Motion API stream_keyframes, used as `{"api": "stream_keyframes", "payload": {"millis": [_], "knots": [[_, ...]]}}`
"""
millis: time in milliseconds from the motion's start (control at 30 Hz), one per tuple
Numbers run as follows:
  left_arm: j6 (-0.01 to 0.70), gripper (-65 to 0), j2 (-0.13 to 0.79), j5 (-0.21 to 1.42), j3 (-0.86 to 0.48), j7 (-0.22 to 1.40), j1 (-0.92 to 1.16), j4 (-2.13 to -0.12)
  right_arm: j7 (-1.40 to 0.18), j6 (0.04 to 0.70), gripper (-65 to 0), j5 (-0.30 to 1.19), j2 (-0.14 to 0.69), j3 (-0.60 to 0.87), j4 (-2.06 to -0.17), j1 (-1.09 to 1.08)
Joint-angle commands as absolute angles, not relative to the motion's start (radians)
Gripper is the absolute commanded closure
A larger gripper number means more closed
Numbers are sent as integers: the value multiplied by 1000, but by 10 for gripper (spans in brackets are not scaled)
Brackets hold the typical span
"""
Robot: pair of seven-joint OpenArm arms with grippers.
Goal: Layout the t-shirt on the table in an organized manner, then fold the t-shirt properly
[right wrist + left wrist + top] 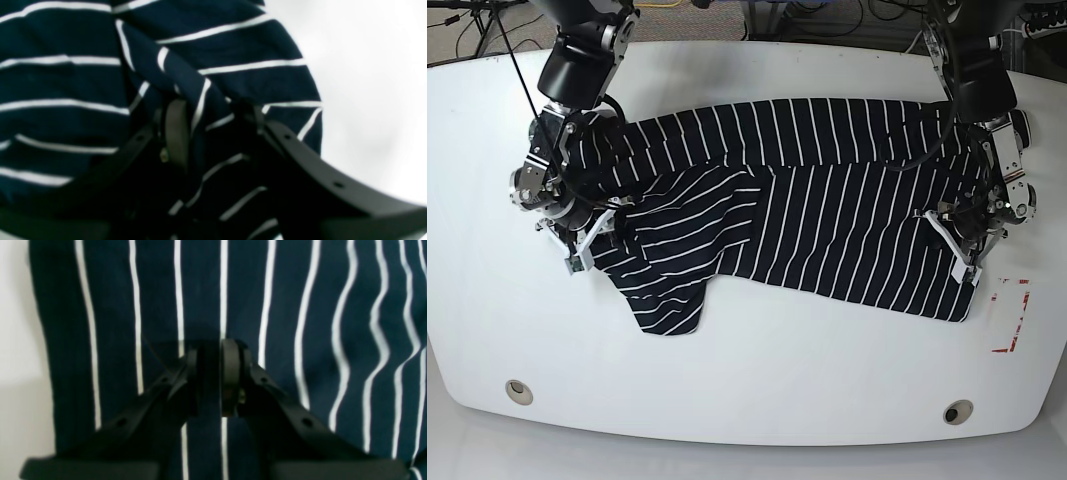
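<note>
Base view first: the right pincer (pixel 612 222) sits at the shirt's (pixel 807 200) end on this picture's left, and the left pincer (pixel 955 232) at the opposite end, near the shirt's edge. The shirt lies spread across the middle of the desk (pixel 757 400), with a flap folded over on the right pincer's side and one lobe drooping toward the near edge.

Right wrist view: the right pincer (pixel 210 113) is clamped on a bunched ridge of striped cloth, with fabric pinched up between its pads (pixel 175 130) and the shirt (pixel 60 83) filling the picture's left; bare desk (pixel 373 83) shows beyond the hem.

Left wrist view: the left pincer (pixel 213 373) is narrow, with only a thin slit between its pads (pixel 230 373), low over flat shirt (pixel 300 290). Whether cloth is caught in that slit I cannot tell. White desk (pixel 16 340) shows past the shirt's edge.

Near the left pincer in the base view, a red-and-white tape mark (pixel 1015 315) lies on the desk, and two grommets (pixel 519 391) sit along the near edge.
</note>
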State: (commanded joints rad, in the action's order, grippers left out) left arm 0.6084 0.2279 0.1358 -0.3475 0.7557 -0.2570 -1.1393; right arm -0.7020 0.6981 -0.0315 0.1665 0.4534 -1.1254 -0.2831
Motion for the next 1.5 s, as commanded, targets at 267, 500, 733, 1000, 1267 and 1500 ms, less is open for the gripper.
{"api": "stream_keyframes", "payload": {"millis": [267,500,733,1000,1267,1500], "knots": [[608,-69,228,134,-346,754,-335,-1066,-601,698,-224,-31,205,449,-934,-387],[608,-76,229,131,-346,720,-418,-984,-552,698,-224,-31,211,447,-858,-460],[608,-224,226,51,-346,674,-492,-892,-513,698,-241,-31,209,447,-839,-498],[616,-260,226,51,-351,713,-559,-892,-564,698,-401,-25,206,447,-880,-552],[618,-260,229,53,-366,789,-593,-987,-800,698,-430,-22,165,449,-1161,-544],[618,-260,228,53,-375,863,-522,-1185,-1001,698,-431,-22,87,449,-1457,-444]]}}
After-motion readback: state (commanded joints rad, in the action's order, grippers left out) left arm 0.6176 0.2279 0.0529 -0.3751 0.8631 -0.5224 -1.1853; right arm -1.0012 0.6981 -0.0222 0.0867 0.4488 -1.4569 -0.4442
